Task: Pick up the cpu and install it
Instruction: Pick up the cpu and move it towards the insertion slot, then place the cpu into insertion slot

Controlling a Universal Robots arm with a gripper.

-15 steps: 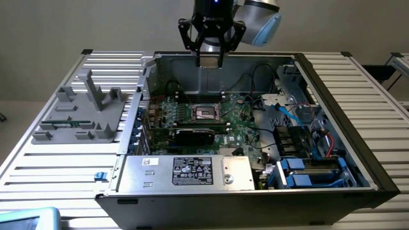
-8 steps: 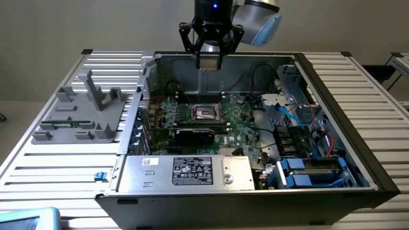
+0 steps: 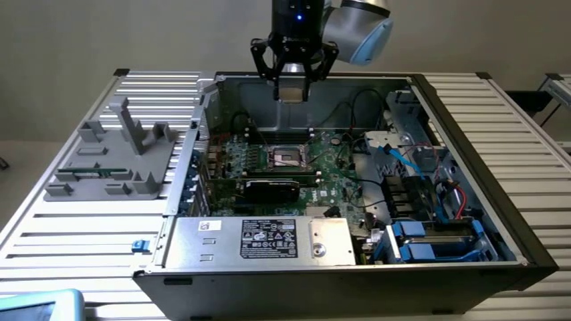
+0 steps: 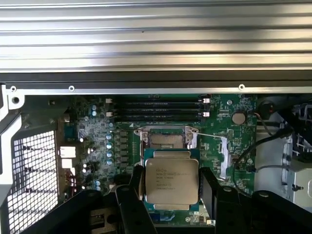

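My gripper [image 3: 293,90] hangs high above the open computer case [image 3: 499,200], near its back wall, shut on the cpu [image 3: 293,92]. In the wrist view the cpu [image 4: 171,176] is a flat square chip with a silvery printed top. It lies level between the two black fingers [image 4: 208,187] of the gripper [image 4: 171,184]. Below it on the green motherboard [image 4: 97,141] lies the silvery socket frame [image 4: 167,140], standing open. The same socket [image 3: 287,157] sits mid-board in the exterior view, below and in front of the gripper.
A silver labelled power supply box [image 3: 267,241] fills the case's front. A black card [image 3: 272,189] lies in front of the socket. Cables and blue drive bays [image 3: 428,241] crowd the exterior view's right. A grey fixture [image 3: 116,157] stands on the slatted table [image 3: 80,247] at that view's left.
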